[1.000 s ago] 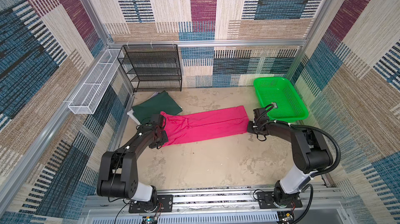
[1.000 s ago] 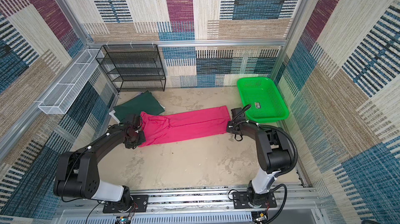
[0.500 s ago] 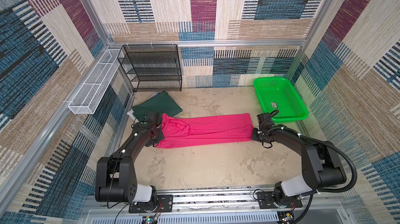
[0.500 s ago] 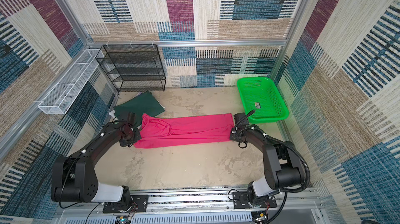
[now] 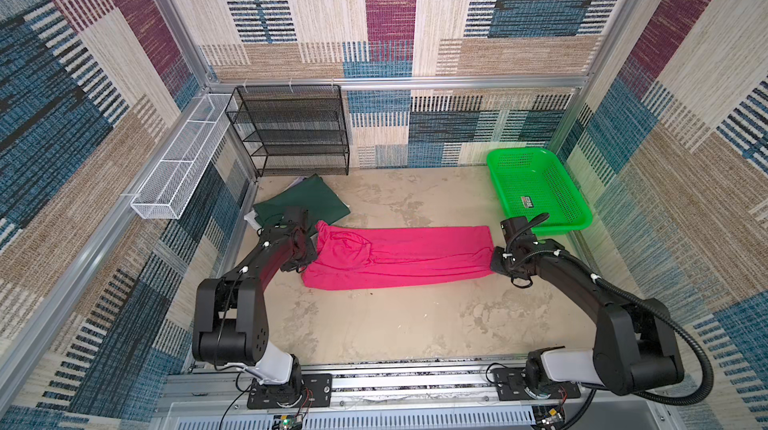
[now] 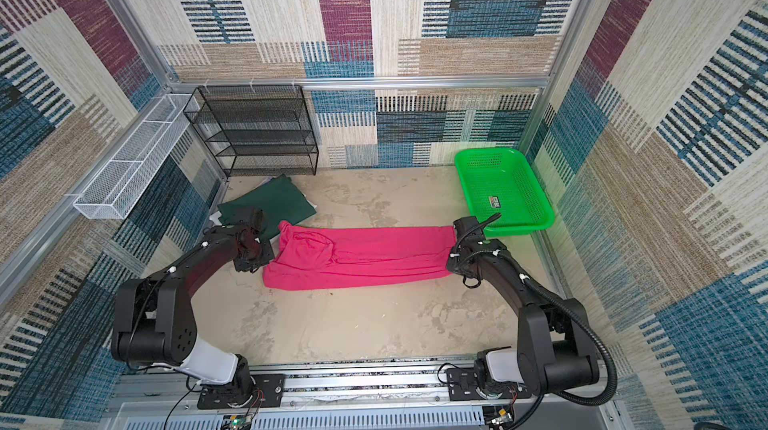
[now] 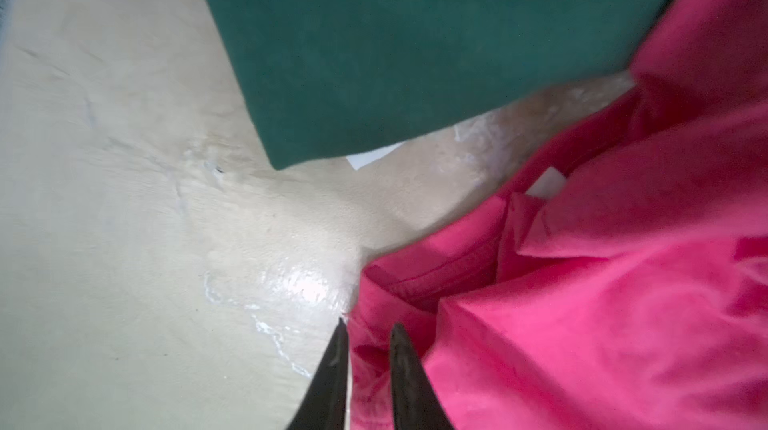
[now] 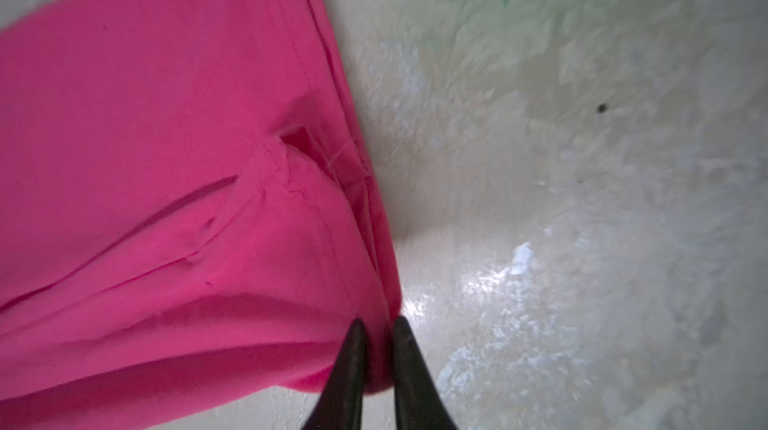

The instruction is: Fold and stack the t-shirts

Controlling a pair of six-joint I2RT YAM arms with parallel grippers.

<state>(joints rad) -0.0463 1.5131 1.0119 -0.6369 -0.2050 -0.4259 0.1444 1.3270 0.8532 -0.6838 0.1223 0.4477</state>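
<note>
On the table [image 5: 395, 324], the pink t-shirt [image 5: 399, 257] is laid as a long folded strip btwn both arms. The dark green t-shirt [image 5: 311, 203] is seen folded at far left, just beside its collar end. L gripper [image 7: 370, 324] & R gripper [image 8: 379, 321] are set at opposite ends, tips slightly parted w/ pink cloth btwn. Whether it's pinched can't be told.
</note>
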